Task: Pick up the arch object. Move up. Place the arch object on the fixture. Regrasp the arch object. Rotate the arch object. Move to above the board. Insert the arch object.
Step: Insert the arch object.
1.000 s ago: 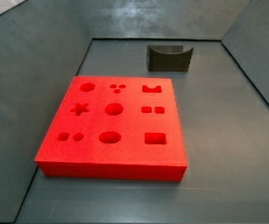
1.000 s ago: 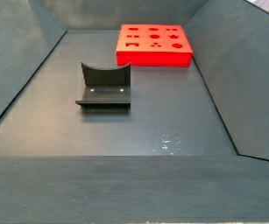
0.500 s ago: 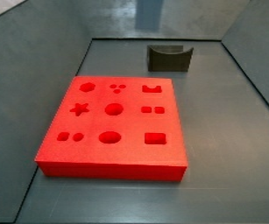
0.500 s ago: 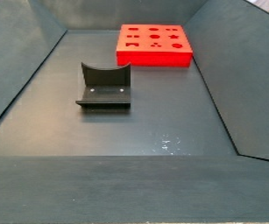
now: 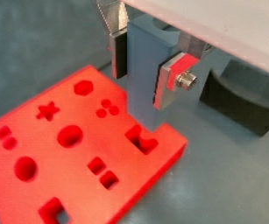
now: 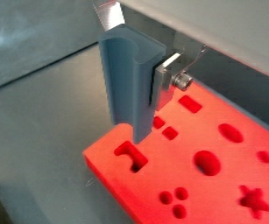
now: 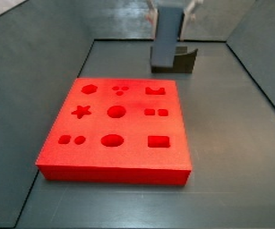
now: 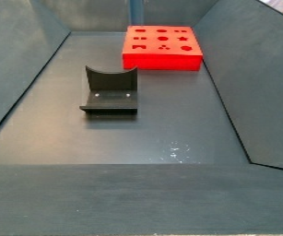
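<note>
The gripper (image 6: 143, 74) is pinching the elongated grey-blue arch block (image 6: 127, 83) upright between its silver fingers (image 6: 169, 72), hanging just above the arch-shaped cutout (image 6: 133, 155) at the edge of the bright red slab board (image 6: 207, 188).
</note>
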{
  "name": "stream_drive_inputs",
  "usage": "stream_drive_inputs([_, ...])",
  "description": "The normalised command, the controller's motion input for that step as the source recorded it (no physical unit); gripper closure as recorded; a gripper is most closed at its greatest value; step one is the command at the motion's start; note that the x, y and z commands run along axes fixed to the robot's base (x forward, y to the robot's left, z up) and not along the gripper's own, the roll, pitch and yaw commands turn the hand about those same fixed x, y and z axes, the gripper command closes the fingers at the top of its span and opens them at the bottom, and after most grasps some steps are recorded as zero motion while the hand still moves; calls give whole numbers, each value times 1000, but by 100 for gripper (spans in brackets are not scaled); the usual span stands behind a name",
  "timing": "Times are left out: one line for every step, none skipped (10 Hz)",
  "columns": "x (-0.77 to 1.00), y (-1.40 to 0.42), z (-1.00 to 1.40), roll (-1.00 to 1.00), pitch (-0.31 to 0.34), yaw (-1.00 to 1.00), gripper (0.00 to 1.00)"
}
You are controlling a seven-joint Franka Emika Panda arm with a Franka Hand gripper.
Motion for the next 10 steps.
stream_drive_inputs([206,37,-1000,44,44,163,100])
stream_drive_inputs([94,43,-817,70,81,43,100])
stream_drive_inputs([-180,160,-617,-23,194,-74,100])
stream_drive_inputs([0,0,-123,-6,169,-91,100])
stream_drive_inputs([0,0,0,-4,0,23,100])
stream_drive_inputs([0,-57,-31,0,0,77,100])
stream_drive_inputs([-26,-20,-66,41,0,37,100])
stream_drive_inputs([-186,-23,-137,137,0,11,100])
stream_drive_inputs([-189,-86,-171,220,0,51,100])
stream_drive_inputs([-200,-100,-220,269,0,57,100])
